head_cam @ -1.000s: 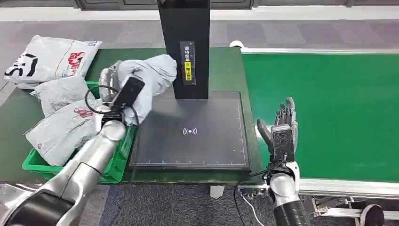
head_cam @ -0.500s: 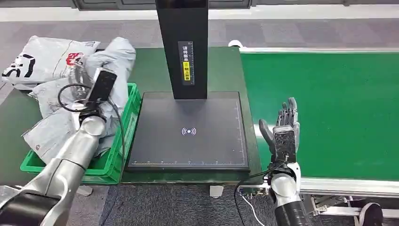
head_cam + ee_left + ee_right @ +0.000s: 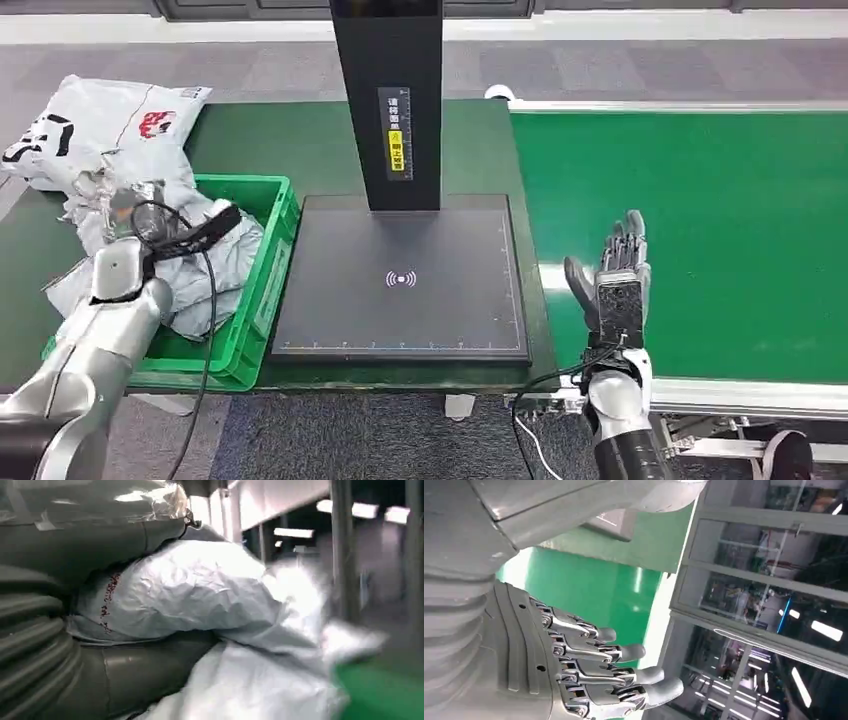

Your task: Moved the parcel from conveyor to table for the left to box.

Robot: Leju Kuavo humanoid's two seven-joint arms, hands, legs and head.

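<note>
A crumpled grey parcel [image 3: 218, 262] lies in the green box [image 3: 284, 212] at the left end of the table, on top of other grey bags. My left hand [image 3: 128, 214] is down in the box at the parcel's far left end. Up close, the parcel [image 3: 190, 590] sits between the thick thumb [image 3: 135, 670] and the fingers above it, so my left hand [image 3: 75, 650] grips it. My right hand [image 3: 617, 283] stands upright and open at the near edge of the conveyor belt [image 3: 700, 230]. Its fingers [image 3: 614, 652] are spread and hold nothing.
A black scanner plate [image 3: 400, 290] with a tall black post [image 3: 388, 100] fills the table's middle, right of the box. A white printed parcel [image 3: 100, 125] lies on the table behind the box. The green belt [image 3: 589, 585] carries nothing.
My left hand has carried the grey parcel leftward from beside the black post and lowered it into the green box. My right hand has shifted slightly right and stays open.
</note>
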